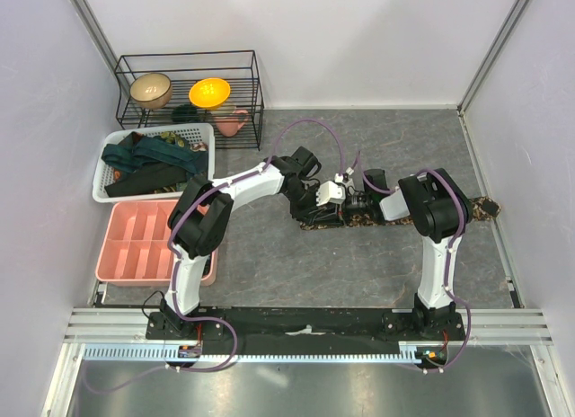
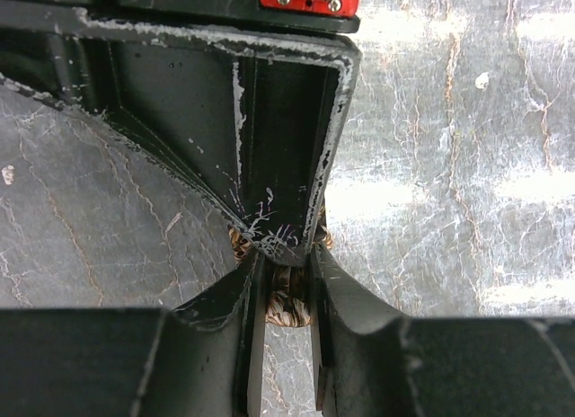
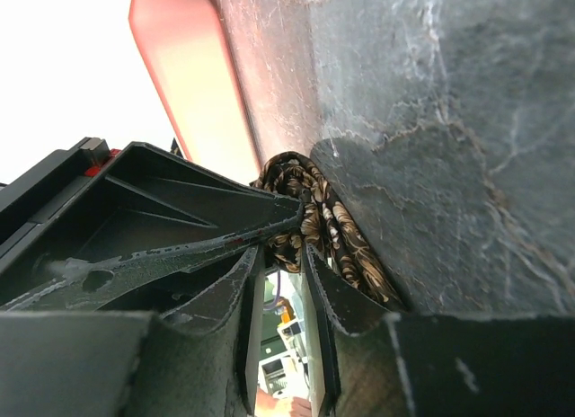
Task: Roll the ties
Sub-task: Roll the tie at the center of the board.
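Both the left claw [image 2: 286,264] and right claw [image 3: 286,255] grip the brown tie [image 1: 382,219], seemingly barely rolled and mostly flat beyond the right claw; other ties [image 1: 153,156] lie unrolled in the basket [image 1: 202,128].

White walls [image 1: 359,39] enclose a grey marbled tabletop [image 1: 296,273], with a black wire rack [image 1: 187,54] in the far left corner.

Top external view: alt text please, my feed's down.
The left gripper and right gripper meet mid-scene on a brown tie that lies as a strip running to the right. At far left a white basket holds dark ties, with a pink tray in front and a wire rack of bowls behind.
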